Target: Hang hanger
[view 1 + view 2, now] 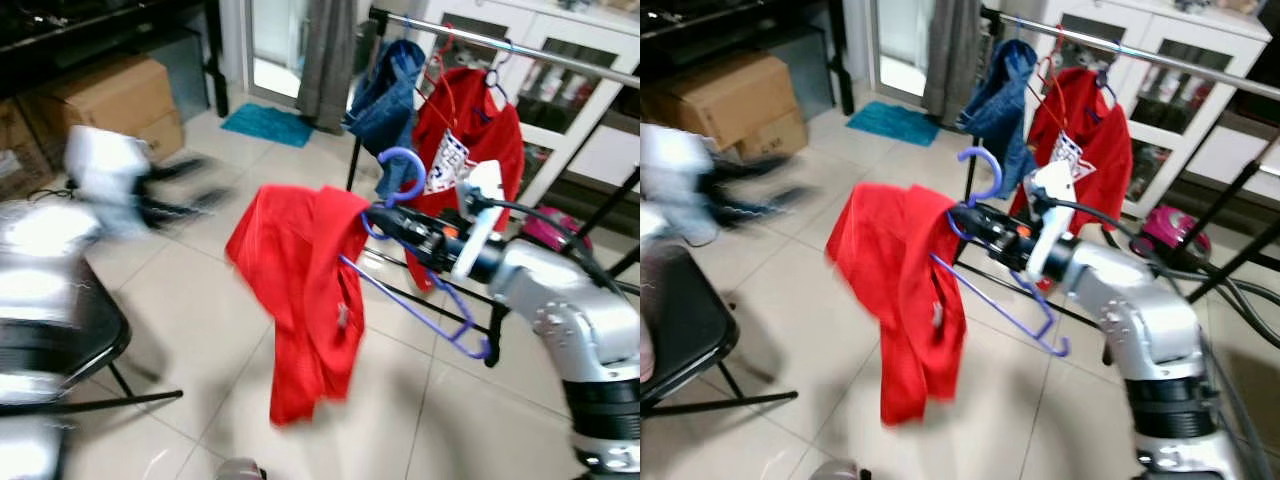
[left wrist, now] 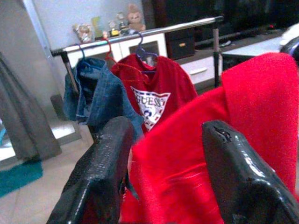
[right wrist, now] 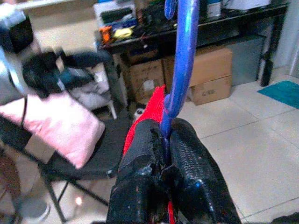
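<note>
Clothes rail (image 1: pixel 520 48) carries a denim jacket (image 1: pixel 388 90) and red T-shirt (image 1: pixel 470 140). Red garment (image 1: pixel 305 290) drapes off my purple hanger (image 1: pixel 410 230), held mid-air near the rail. Right gripper (image 3: pixel 164 140) clenched on hanger neck. Left gripper (image 2: pixel 163 149) fingers spread, released.

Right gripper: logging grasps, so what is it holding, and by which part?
The right gripper holds the blue hanger at the neck below its hook; a red shirt hangs from it.

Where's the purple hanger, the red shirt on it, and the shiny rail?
purple hanger (image 1: pixel 404 172), left eye view, on its curved hook.
red shirt (image 1: pixel 300 290), left eye view, on the middle of the hanging cloth.
rail (image 1: pixel 560 56), left eye view, on the bare metal bar.
</note>
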Controlling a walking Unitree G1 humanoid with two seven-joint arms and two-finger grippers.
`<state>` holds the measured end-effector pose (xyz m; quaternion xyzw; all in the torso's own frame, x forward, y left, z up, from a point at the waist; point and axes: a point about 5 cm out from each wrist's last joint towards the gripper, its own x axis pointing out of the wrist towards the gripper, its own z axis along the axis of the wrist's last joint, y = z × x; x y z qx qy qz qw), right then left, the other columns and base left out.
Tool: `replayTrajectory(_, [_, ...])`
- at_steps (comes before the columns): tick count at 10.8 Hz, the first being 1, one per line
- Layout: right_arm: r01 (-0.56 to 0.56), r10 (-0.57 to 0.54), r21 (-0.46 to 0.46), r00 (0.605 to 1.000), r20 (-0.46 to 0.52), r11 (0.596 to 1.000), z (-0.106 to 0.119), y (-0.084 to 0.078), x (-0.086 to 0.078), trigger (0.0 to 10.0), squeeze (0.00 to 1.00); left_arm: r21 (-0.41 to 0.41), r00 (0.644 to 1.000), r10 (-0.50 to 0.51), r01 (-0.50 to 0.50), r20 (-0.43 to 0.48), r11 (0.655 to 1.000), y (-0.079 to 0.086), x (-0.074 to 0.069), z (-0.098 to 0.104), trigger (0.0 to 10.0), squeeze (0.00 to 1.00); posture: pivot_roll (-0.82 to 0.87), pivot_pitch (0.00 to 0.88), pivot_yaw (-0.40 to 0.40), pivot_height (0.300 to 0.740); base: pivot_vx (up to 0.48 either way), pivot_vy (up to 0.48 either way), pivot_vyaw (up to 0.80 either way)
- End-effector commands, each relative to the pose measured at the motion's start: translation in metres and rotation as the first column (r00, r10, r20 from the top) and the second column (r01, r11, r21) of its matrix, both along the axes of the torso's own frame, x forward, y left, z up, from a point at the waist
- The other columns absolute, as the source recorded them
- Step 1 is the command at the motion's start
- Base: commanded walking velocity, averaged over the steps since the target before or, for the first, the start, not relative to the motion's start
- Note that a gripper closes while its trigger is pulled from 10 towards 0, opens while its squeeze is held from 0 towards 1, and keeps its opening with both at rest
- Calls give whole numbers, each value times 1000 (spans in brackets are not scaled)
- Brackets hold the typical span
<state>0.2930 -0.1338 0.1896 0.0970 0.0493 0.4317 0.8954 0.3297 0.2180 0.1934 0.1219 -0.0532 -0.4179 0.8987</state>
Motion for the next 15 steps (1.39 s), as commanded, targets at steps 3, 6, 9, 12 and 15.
replayTrajectory(3, [62, -67, 134, 997, 34, 989, 15, 16, 3, 10000, 0, -9, 995, 100, -100, -17, 995, -61, 15, -24, 10000, 1000, 61, 0, -64, 740, 0, 0, 0])
replayTrajectory(6, [132, -138, 208, 990, 17, 969, 20, 29, 8, 10000, 0, -70, 994, 105, -104, 13, 992, -101, 12, -28, 10000, 1000, 35, 0, -50, 740, 0, 0, 0])
replayTrajectory(9, [256, -260, 187, 966, -5, 948, 16, 30, 28, 10000, 0, -19, 977, 101, -99, 186, 995, -111, 0, -18, 10000, 1000, 38, 0, -55, 740, 0, 0, 0])
replayTrajectory(12, [287, -289, 164, 957, -10, 944, 13, 32, 37, 10000, 0, -40, 948, 228, -225, 221, 974, -104, -2, -16, 10000, 1000, 43, 0, -59, 740, 0, 0, 0])
replayTrajectory(15, [283, -285, 164, 958, -9, 945, 13, 30, 43, 10000, 0, -109, 980, 196, -191, 34, 976, -123, -6, -33, 10000, 580, 40, 0, -61, 740, 0, 0, 0])
